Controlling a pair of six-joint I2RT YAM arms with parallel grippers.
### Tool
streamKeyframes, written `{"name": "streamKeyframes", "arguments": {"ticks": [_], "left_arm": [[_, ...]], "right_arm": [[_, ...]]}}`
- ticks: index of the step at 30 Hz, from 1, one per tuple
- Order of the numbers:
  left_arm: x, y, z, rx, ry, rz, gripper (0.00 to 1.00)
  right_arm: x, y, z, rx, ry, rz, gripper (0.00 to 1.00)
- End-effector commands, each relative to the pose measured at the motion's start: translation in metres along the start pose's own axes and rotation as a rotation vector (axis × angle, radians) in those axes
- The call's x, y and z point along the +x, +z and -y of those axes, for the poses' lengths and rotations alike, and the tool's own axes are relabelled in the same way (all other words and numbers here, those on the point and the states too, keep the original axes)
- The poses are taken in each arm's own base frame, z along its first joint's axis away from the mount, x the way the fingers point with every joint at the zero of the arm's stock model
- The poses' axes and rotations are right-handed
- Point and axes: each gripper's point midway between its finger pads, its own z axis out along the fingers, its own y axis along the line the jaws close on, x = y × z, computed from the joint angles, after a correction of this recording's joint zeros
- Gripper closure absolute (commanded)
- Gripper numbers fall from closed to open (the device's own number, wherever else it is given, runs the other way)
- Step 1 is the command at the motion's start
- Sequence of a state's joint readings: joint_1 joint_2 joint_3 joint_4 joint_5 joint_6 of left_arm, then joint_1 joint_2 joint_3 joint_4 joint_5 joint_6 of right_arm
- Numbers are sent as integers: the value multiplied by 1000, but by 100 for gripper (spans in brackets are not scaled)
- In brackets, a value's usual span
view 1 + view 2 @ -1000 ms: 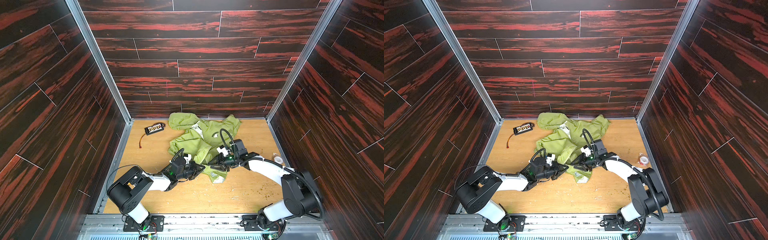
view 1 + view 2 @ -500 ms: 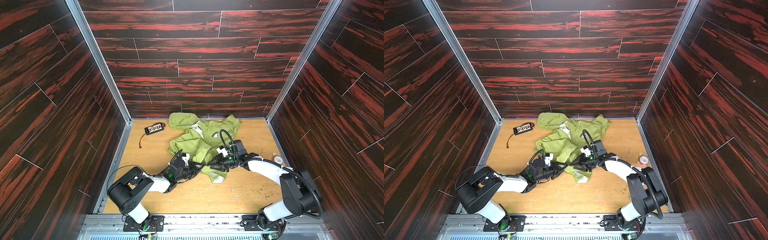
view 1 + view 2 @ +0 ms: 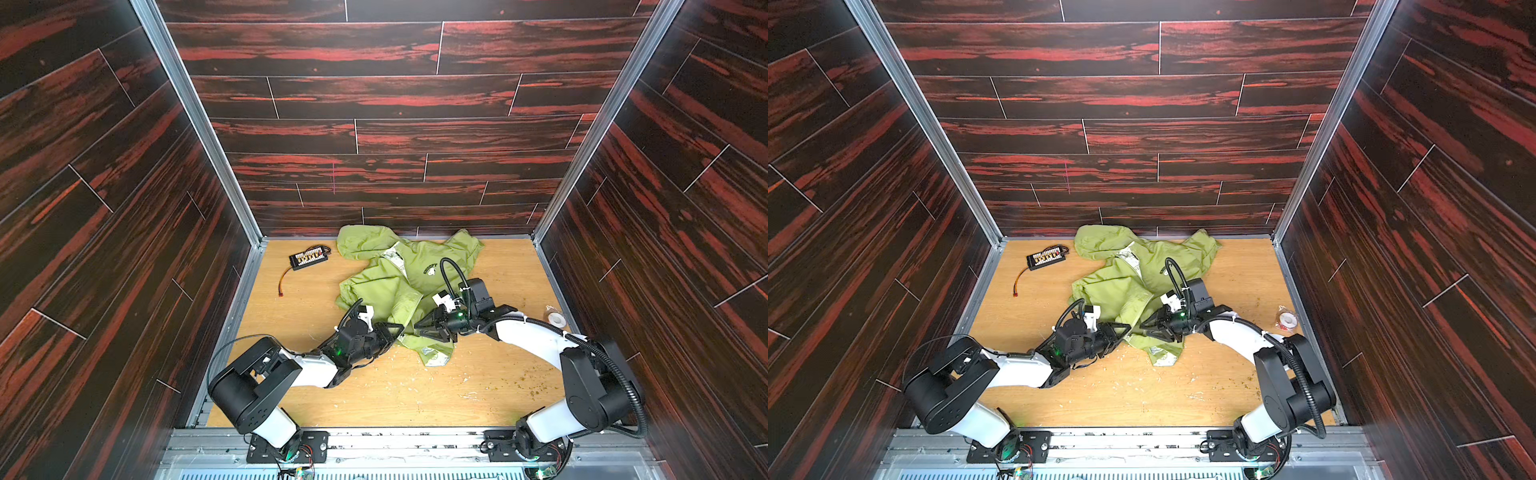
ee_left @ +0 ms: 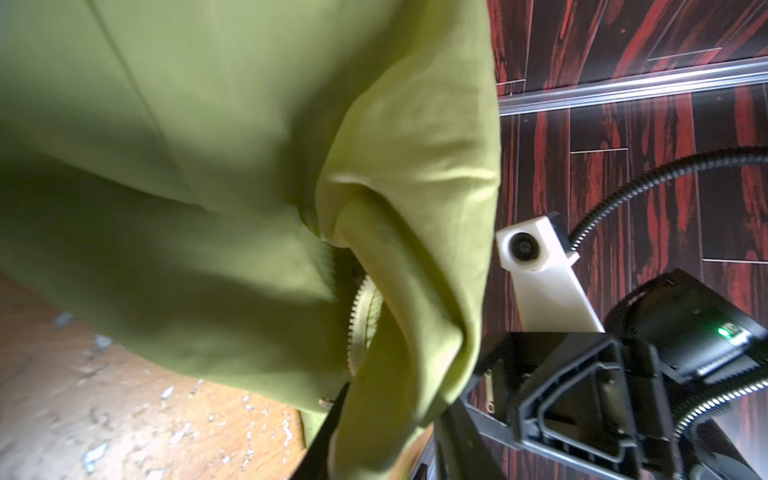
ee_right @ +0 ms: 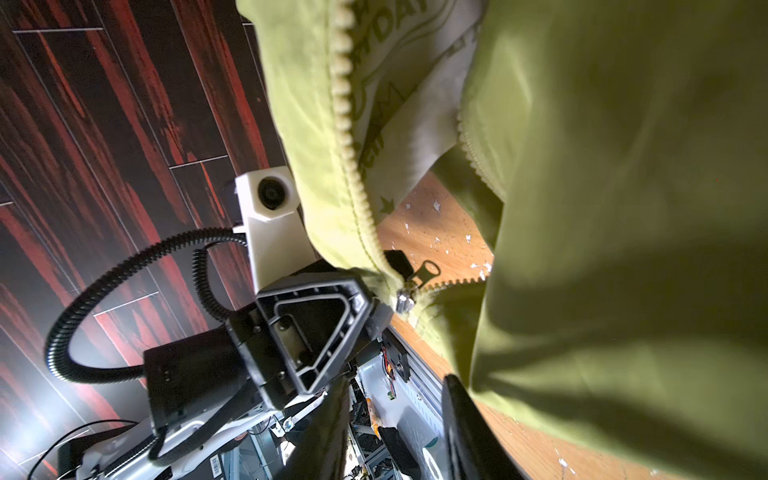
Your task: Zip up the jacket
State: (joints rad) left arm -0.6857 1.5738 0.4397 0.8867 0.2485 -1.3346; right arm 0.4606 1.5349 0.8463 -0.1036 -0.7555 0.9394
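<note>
The lime-green jacket (image 3: 386,286) (image 3: 1121,286) lies crumpled on the wooden floor, with its hood toward the back wall. Both grippers meet at its near hem. My left gripper (image 3: 394,331) (image 3: 1121,329) (image 4: 390,432) stands open with a loose fold of the jacket (image 4: 208,166) between its fingers. The pale zipper teeth (image 4: 359,324) run just past them. My right gripper (image 3: 419,328) (image 3: 1144,326) (image 5: 395,399) is open and holds nothing; the jacket (image 5: 623,208) rests against the outside of one finger. The zipper slider (image 5: 404,300) and its dark pull tab (image 5: 428,270) sit low on the parted zipper.
A black board with wires (image 3: 308,258) (image 3: 1045,258) lies at the back left of the floor. A tape roll (image 3: 556,318) (image 3: 1287,321) sits by the right wall. Dark wood walls close in three sides. Small scraps litter the floor near the front.
My left gripper's jaws have gone from shut to apart at the jacket hem. The right arm has not moved.
</note>
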Motion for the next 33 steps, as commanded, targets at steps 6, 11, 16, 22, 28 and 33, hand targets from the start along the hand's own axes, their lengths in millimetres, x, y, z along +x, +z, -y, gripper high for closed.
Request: {"name": "streamKeyframes", "arguments": {"ticks": [6,11,16,22,28,33], "left_arm": [[0,14,24,76,23,-13,67],[15,22,25,74,42,-52,67],[20,30,23,79,38,-62,68],[19,37,30,121,26,-57,77],[20,45,33,171,-4,-59,100],[23,45,44,224,-28,-82,100]], "right_arm": [[2,-8,-22,-39,-39,8,61],[2,-10,-24,-43,-42,11,61],[2,-11,-26,-45,-40,14,61],[-1,-22,-25,-42,-27,38,61],[-4,-39,-23,-41,-30,66,61],[-3,-45,-21,-43,-50,60,62]]}}
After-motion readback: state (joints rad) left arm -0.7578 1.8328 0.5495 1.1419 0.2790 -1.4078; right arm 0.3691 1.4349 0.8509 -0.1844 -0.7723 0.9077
